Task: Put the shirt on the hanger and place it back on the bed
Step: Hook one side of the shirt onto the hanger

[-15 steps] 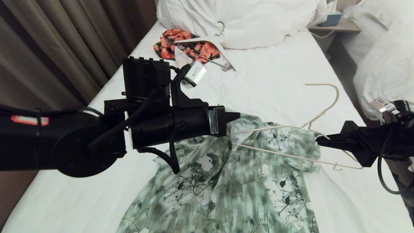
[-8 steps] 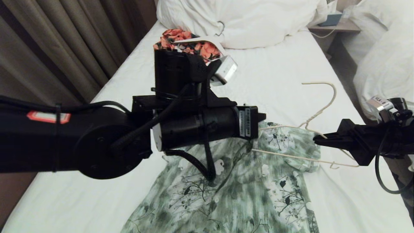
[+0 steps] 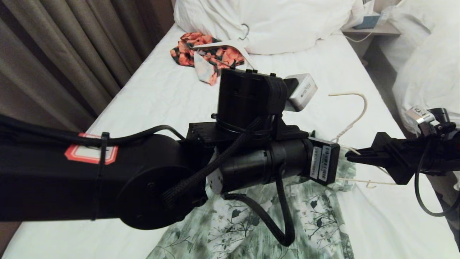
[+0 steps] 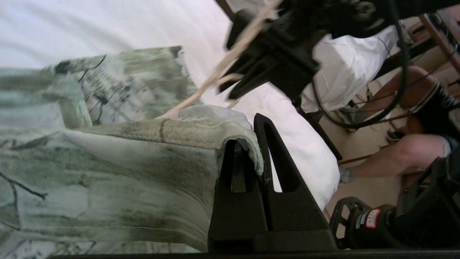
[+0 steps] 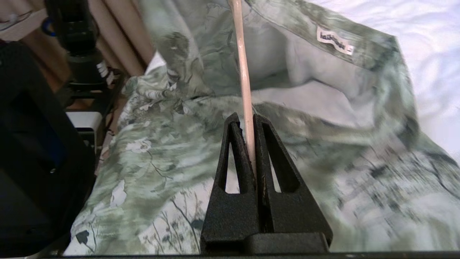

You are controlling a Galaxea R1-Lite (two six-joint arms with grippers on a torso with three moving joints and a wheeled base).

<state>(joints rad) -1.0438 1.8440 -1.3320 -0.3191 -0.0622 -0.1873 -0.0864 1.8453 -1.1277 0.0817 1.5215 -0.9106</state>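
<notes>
We are in the middle of putting the shirt (image 3: 251, 226) onto the hanger (image 3: 354, 118), and a lot has changed in the last second. Our left gripper (image 4: 251, 158) has its fingers pinched shut on a folded edge of the green shirt, and our left arm has swept a long way across toward our right side, dragging that cloth with it. A moment ago the arm sat over the left part of the shirt; now it covers the middle of the picture and hides much of the collar. Our right gripper (image 5: 248, 144) has hardly moved. Its fingers are closed tight on the thin cream wire of the hanger, holding it just above the bed (image 3: 161, 104), with the hook sticking up and away. From our right wrist we see the wire going into the open neck of the shirt, next to the little label. It looks like the cloth is being pulled over one end of the hanger, but the arm blocks our view, so we cannot be sure it is on yet. The shirt lies low on the white sheet. The orange flowery garment (image 3: 201, 54) sits far up by the duvet (image 3: 273, 25).
</notes>
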